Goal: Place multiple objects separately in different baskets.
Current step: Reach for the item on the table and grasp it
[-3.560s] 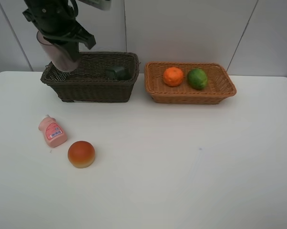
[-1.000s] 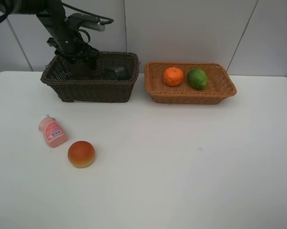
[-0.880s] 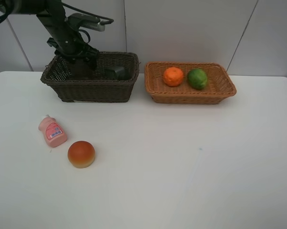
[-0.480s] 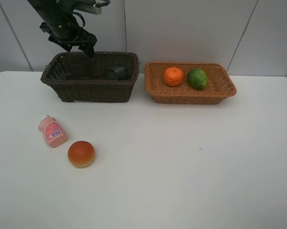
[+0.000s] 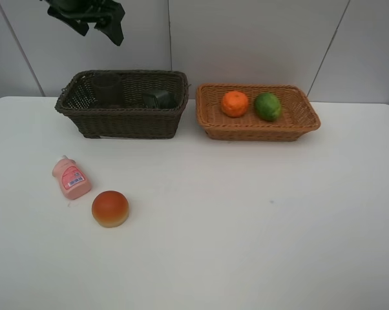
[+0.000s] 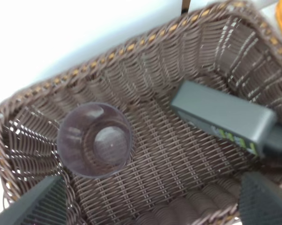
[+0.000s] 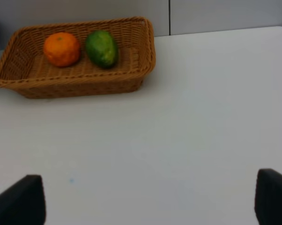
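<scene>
The bench [image 5: 246, 232] carries a dark basket [image 5: 120, 124] and a tan basket [image 5: 259, 131]; our left end effector [image 5: 99, 27] hangs wide and empty above the dark one. The pink bottle [image 5: 71, 178] lies near the bun [image 5: 110, 208]: we should grip squarely across its body.

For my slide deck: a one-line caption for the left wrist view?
Left gripper, jaws open, above the dark basket holding an upright purple cup and a grey pump bottle lying flat.
</scene>
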### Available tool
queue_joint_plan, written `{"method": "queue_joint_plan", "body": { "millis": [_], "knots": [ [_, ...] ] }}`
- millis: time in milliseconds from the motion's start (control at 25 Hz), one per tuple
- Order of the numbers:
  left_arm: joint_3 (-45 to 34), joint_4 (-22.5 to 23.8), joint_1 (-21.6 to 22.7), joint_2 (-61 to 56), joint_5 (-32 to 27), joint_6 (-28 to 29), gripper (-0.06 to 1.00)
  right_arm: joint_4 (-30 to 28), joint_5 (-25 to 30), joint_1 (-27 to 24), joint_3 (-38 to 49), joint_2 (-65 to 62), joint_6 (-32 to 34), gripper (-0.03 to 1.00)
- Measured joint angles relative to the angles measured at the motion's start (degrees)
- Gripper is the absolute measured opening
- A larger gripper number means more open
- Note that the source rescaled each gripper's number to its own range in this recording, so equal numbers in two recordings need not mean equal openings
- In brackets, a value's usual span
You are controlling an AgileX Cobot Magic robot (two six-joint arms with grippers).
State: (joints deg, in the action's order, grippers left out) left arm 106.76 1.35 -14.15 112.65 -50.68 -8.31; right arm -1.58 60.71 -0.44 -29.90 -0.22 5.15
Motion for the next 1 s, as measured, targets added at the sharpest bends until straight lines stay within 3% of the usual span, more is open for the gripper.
{"method": "queue_joint_plan", "body": {
  "millis": [320, 640, 800, 1000],
  "knots": [
    [-2.37, 0.62, -0.13, -4.25, -4.00, 0.00, 0.95, 0.00, 0.00, 0.00, 0.00, 0.00, 0.00, 0.96],
    [-15.42, 3.40, -0.13, -12.51, -0.63, 1.75, 0.95, 0.00, 0.00, 0.00, 0.00, 0.00, 0.00, 0.96],
    [-24.20, 3.94, -0.13, -17.24, 2.83, 8.31, 0.95, 0.00, 0.00, 0.00, 0.00, 0.00, 0.00, 0.96],
    [-34.01, 3.94, 0.53, -20.60, 3.30, 25.41, 0.95, 0.00, 0.00, 0.00, 0.00, 0.00, 0.00, 0.96]
  ]
}}
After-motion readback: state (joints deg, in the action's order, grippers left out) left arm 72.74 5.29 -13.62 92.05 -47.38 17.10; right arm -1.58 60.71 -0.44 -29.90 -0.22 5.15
